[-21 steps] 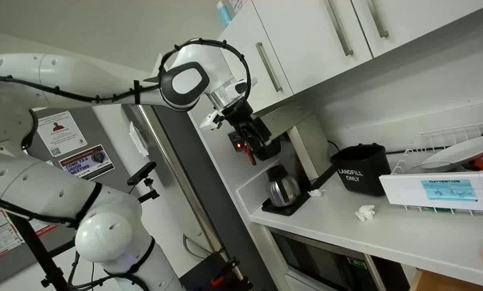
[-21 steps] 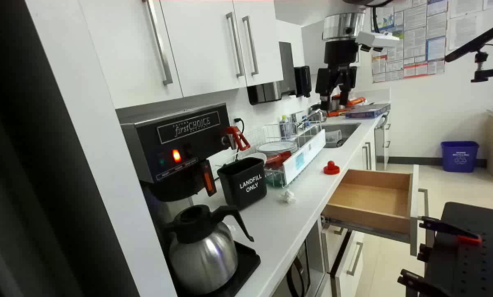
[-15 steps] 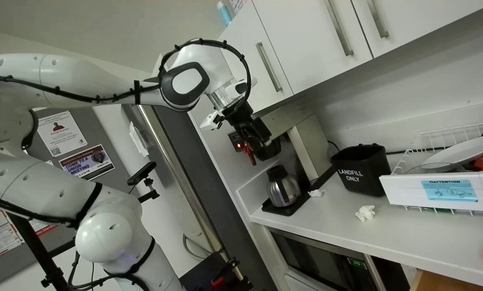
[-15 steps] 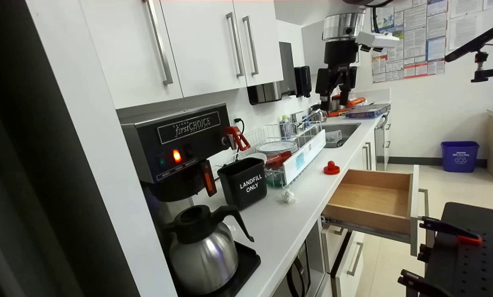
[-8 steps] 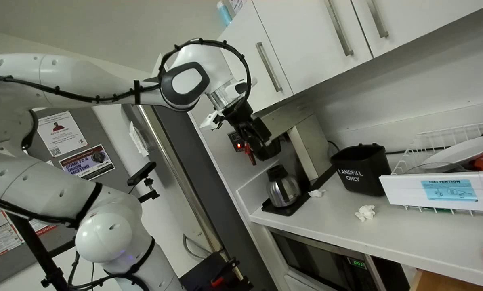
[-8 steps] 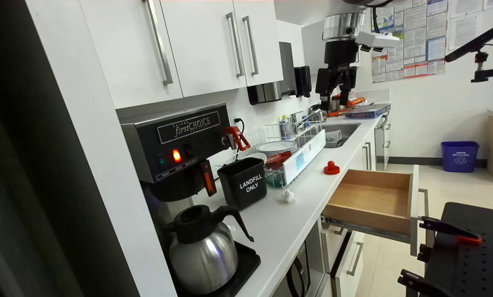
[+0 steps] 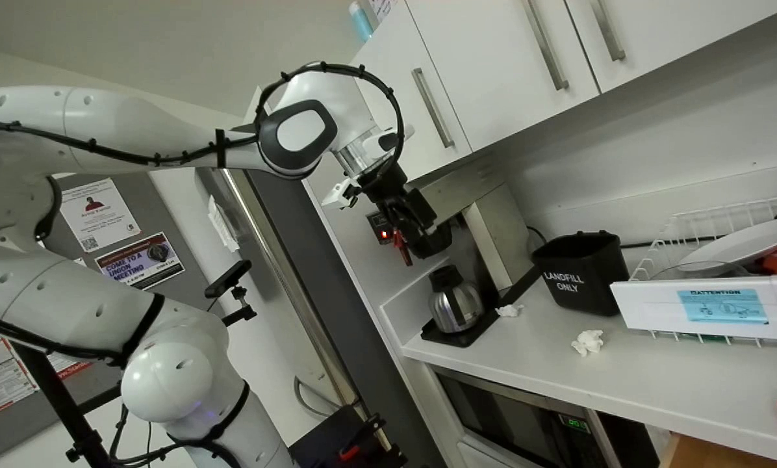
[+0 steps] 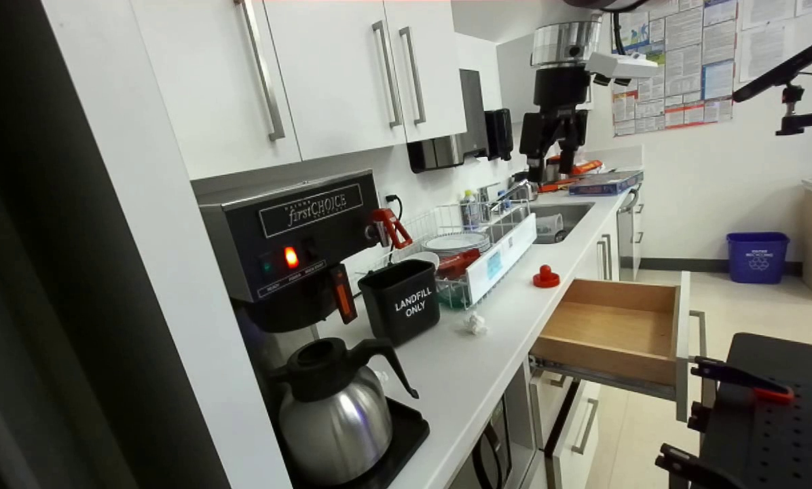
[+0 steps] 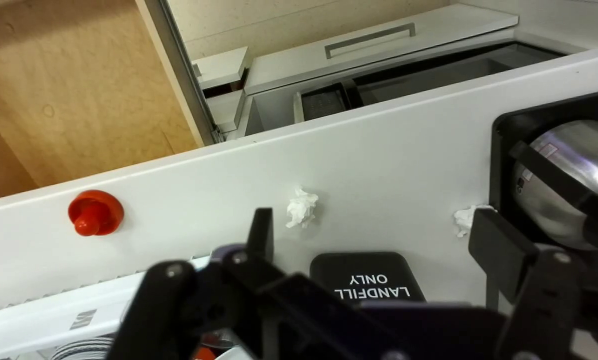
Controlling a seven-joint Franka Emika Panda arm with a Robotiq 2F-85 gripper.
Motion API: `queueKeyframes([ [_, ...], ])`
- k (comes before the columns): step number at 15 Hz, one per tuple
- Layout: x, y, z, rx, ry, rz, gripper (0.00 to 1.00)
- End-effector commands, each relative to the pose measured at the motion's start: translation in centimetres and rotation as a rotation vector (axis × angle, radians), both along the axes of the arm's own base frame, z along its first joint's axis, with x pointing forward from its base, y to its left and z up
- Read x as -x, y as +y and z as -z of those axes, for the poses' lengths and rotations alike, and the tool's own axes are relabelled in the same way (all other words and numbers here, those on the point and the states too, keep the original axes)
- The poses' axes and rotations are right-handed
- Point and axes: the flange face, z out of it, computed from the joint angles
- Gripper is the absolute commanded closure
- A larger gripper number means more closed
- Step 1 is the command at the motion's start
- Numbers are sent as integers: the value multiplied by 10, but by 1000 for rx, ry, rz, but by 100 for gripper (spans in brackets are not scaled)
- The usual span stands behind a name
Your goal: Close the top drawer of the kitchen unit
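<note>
Black two-fingered hand (image 9: 374, 232): in the wrist view it is standing wide, grasping nothing, and hovering above the white worktop (image 9: 394, 165).
Pale-wood top drawer (image 9: 69, 100): in the wrist view it is jutting past the worktop's edge, well apart from the hand.
Round-based red plastic knob (image 9: 96, 212): in the wrist view it is sitting on the worktop near the drawer, probably not hindering it.
Drawer corner (image 7: 720, 453): in an exterior view only this bit is showing, telling little; the hand (image 7: 421, 240) is appearing in front of a boxy metal coffee machine (image 7: 505, 234).
White, silver-handled kitchen unit (image 8: 341, 81): in an exterior view it is standing with the top drawer (image 8: 610, 326) far out, the hand (image 8: 550, 166) pointing down, apart from it.
Flat white drawer front (image 8: 682, 339): in an exterior view it is standing near a black perforated board (image 8: 786, 421); seemingly none of the closing is done, and what is remaining, by judgement, is reaching its outer face and pushing it flush.
</note>
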Motion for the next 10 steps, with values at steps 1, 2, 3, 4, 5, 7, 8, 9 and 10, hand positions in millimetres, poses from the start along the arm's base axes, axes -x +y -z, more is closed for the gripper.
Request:
queueKeyframes([
  [1,0,0,-1,0,1,0,0],
  [2,0,0,-1,0,1,0,0],
  [3,0,0,-1,0,1,0,0],
  [4,0,0,-1,0,1,0,0],
  [5,0,0,-1,0,1,0,0],
  [7,-2,-14,1,10,-9,52,0],
  [8,-1,-25,2,5,-15,88,0],
  [9,1,-45,4,-8,-16,131,0],
  [10,4,-66,6,-18,-20,181,0],
])
